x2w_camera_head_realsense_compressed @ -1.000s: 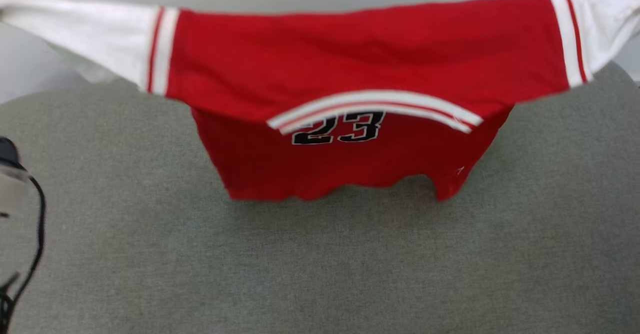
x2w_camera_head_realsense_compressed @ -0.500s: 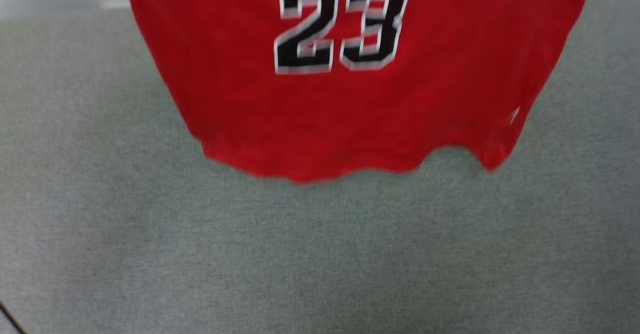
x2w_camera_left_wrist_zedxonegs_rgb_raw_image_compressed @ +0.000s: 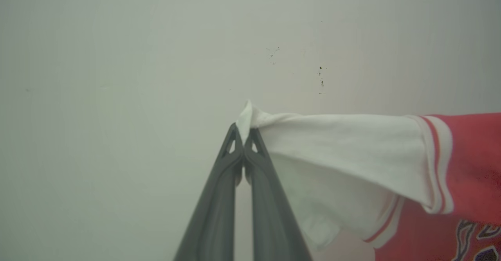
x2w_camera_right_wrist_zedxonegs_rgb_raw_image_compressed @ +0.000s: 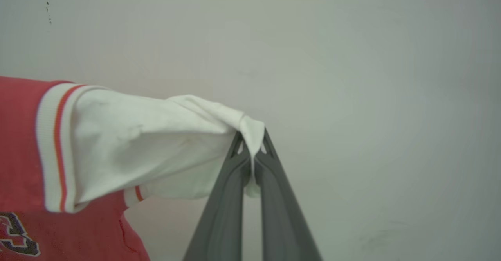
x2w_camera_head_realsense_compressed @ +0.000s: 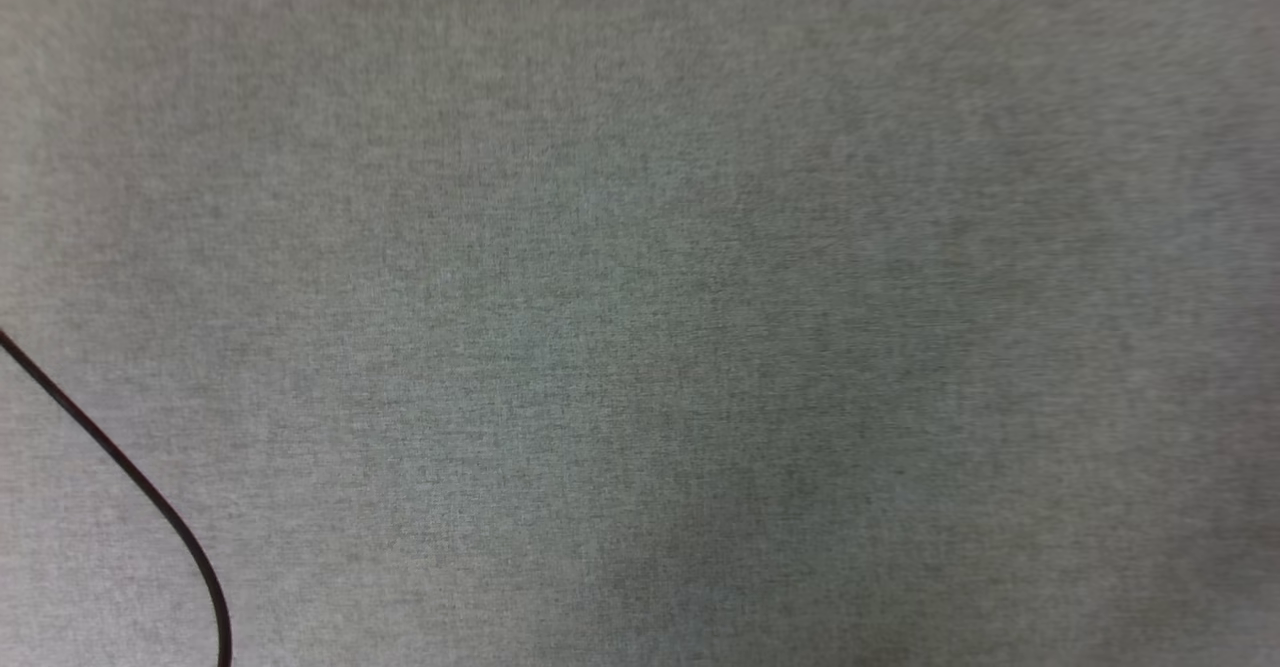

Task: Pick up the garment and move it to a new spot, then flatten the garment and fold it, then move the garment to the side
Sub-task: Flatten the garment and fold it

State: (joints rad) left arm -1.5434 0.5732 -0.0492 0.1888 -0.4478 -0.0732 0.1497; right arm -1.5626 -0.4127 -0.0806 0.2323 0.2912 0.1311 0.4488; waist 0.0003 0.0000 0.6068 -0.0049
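Observation:
The garment (x2w_camera_left_wrist_zedxonegs_rgb_raw_image_compressed: 344, 147) is a red jersey with white sleeves and red-white stripe trim, held up in the air and stretched between both arms. In the left wrist view my left gripper (x2w_camera_left_wrist_zedxonegs_rgb_raw_image_compressed: 243, 134) is shut on the tip of one white sleeve, and the red body (x2w_camera_left_wrist_zedxonegs_rgb_raw_image_compressed: 473, 163) with part of the black lettering runs off to the right. In the right wrist view my right gripper (x2w_camera_right_wrist_zedxonegs_rgb_raw_image_compressed: 252, 141) is shut on the other white sleeve of the garment (x2w_camera_right_wrist_zedxonegs_rgb_raw_image_compressed: 148, 143), whose red body (x2w_camera_right_wrist_zedxonegs_rgb_raw_image_compressed: 19, 143) hangs to the left.
In the head view a grey fabric surface (x2w_camera_head_realsense_compressed: 640, 277) spreads below me, with a thin black cable (x2w_camera_head_realsense_compressed: 130, 477) curving across its lower left corner. Behind the garment in both wrist views stands a pale wall (x2w_camera_left_wrist_zedxonegs_rgb_raw_image_compressed: 117, 77) with a few dark specks.
The head view has swung downward, so the garment has slid up and out of it. The cable at the lower left now shows more.

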